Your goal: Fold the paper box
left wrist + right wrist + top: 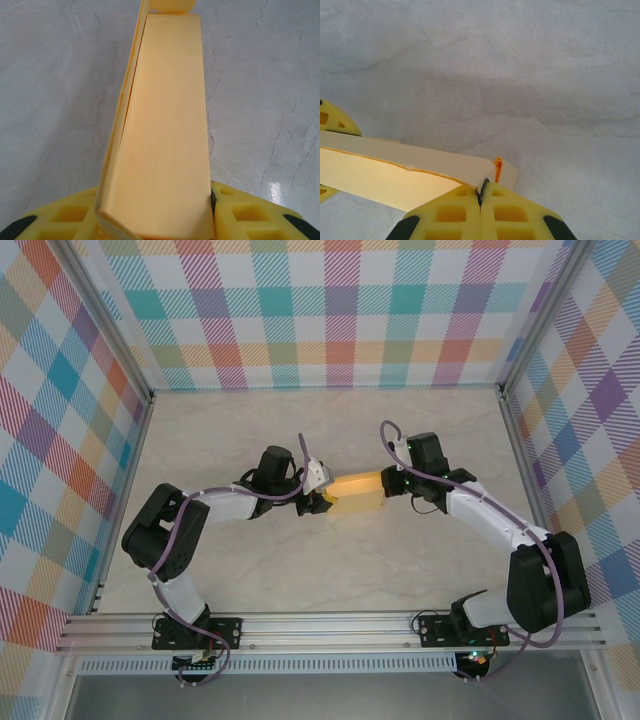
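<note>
While gripped, the paper box (355,492) spans both end effectors (326,502) (388,483).

The paper box (355,492) sat over the middle of the surface (250,430), lengthwise between the two grippers. Its left end was between the fingers of the left gripper (322,502). The right gripper (392,483) was pinched on its right end.
</note>
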Robot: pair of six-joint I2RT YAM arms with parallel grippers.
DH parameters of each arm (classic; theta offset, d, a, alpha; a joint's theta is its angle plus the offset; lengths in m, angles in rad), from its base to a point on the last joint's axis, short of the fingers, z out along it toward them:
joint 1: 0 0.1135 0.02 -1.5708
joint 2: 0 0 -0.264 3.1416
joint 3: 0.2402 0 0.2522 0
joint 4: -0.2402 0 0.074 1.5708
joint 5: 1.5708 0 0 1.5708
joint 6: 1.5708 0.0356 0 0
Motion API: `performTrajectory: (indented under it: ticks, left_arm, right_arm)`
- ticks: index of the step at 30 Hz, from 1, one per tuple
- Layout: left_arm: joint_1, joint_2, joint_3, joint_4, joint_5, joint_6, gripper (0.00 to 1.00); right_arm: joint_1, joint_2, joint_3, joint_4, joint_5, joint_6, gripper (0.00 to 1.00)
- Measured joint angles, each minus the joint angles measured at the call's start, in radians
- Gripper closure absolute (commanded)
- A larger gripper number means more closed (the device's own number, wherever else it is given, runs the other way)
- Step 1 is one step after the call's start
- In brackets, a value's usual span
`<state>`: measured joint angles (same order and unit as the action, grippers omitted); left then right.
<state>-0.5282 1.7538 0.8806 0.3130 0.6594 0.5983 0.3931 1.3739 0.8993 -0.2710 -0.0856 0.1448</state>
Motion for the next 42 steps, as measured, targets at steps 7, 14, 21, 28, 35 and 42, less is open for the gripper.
performTrajectory:
  ticks: [7,14,21,28,35,42]
  left_arm:
    - [0.000,0.000,0.001,-0.001,-0.003,0.000,0.74]
    - [0.000,0.000,0.001,-0.001,-0.003,0.000,0.74]
    - [0.000,0.000,0.001,-0.001,-0.004,0.000,0.74]
    - [0.000,0.000,0.001,-0.002,-0.003,0.001,0.74]
    - [0.000,0.000,0.004,-0.007,-0.005,0.000,0.74]
    - [0.000,0.000,0.006,-0.014,-0.006,0.001,0.74]
  right_arm:
    - [0.006,0.000,-0.008,0.019,0.008,0.035,1.00]
    - [0.014,0.006,0.003,0.013,0.023,0.088,1.00]
    - [0.016,0.032,0.059,-0.060,0.026,0.095,1.00]
    - [0.025,0.042,0.087,-0.106,0.047,0.086,1.00]
    - [0.029,0.038,0.045,-0.028,0.061,0.081,1.00]
    - [0.042,-0.016,-0.074,0.122,0.089,0.060,1.00]
